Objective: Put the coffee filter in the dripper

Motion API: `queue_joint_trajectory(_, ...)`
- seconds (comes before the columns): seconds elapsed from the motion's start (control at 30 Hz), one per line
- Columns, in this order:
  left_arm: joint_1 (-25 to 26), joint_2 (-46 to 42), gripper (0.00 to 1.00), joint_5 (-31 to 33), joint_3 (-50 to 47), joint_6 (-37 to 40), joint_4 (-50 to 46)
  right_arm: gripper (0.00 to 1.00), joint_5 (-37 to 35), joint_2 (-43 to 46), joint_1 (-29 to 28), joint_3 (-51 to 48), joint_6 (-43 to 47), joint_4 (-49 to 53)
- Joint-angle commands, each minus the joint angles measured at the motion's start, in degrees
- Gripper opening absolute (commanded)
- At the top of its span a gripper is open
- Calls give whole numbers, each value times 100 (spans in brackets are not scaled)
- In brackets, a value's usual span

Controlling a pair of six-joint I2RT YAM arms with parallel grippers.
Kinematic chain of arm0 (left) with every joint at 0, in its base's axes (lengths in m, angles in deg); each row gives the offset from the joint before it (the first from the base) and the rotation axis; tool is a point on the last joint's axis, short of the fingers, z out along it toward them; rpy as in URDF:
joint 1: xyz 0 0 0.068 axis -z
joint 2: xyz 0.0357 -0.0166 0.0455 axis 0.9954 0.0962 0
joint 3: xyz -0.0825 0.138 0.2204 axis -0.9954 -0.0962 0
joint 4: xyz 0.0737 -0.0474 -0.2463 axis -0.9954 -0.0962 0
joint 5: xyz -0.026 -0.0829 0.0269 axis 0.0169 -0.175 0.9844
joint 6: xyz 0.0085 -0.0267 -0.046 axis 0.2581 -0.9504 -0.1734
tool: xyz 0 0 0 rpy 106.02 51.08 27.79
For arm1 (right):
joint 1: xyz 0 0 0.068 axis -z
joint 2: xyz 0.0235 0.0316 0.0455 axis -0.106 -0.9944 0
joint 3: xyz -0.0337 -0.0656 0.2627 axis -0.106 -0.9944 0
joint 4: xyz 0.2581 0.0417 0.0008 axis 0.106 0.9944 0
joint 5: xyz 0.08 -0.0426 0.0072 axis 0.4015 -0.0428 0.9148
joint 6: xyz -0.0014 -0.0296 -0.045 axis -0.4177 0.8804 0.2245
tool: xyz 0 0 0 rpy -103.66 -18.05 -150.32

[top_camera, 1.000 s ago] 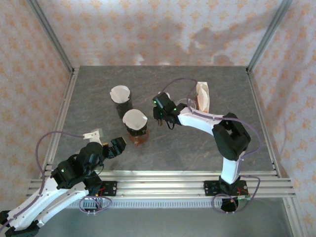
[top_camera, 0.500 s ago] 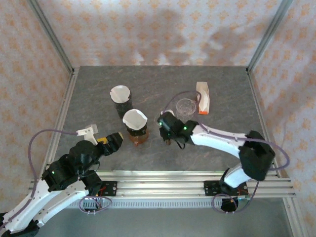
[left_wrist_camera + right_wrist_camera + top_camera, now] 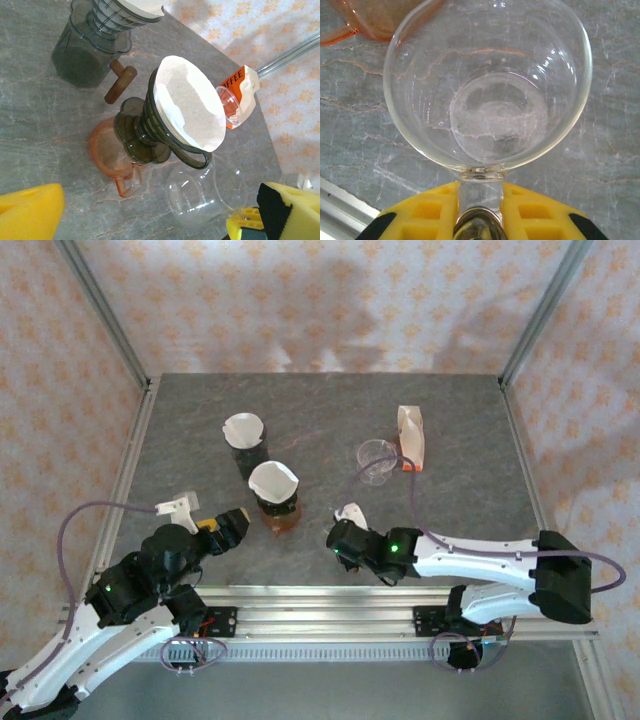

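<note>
Left wrist view: the top edge slices through the far dark dripper (image 3: pixel 107 17) and its paper. Pads (image 3: pixel 30 212) of the left gripper (image 3: pixel 155 222), spread wide, are clipped at both bottom corners, and the right-hand one lies to the right of the clear glass server (image 3: pixel 192 192). The coffee bag (image 3: pixel 245 82) print starts mid-word at the filter (image 3: pixel 187 107) rim.

Right wrist view: the glass handle vanishes between the pinching fingers of the right gripper (image 3: pixel 479 200), themselves cut by the bottom edge. The pink server (image 3: pixel 380 20) runs off the upper left.

Overhead: the white camera mount on that gripper.
</note>
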Motion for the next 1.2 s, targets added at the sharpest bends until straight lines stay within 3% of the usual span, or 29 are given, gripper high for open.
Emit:
queue_joint_trajectory(0.0, -44, 39, 100, 59, -59, 8, -114, 14, -515, 250, -148, -156, -528, 92)
queue_joint_trajectory(0.07, -40, 72, 100, 56, -81, 7, -76, 21, -469, 314, -163, -243, -629, 30)
queue_joint_trajectory(0.17, -40, 126, 100, 23, -97, 5, -32, 42, -480, 308, -161, -234, -689, 87)
queue_joint_trajectory(0.4, -40, 186, 100, -10, -124, -5, -5, 62, -1049, 1050, 22, 58, -630, 401)
queue_joint_trajectory(0.53, -40, 182, 100, -34, -131, -26, 49, 61, -589, 1259, 1346, 292, -658, 576)
queue_joint_trajectory(0.6, -40, 195, 100, -72, -156, -42, 91, 61, -152, 1203, 2350, 331, -647, 381)
queue_joint_trajectory(0.73, -41, 208, 100, -105, -210, -86, 164, 62, 963, 453, 3820, 541, -740, -312)
queue_joint_trajectory(0.9, -40, 227, 100, -138, -228, -99, 178, 61, 1209, -897, 4351, 1333, -628, -778)
queue_joint_trajectory(1.17, -44, 174, 100, -106, -268, -84, 195, 55, 1237, -1990, 4683, 1731, -983, -938)
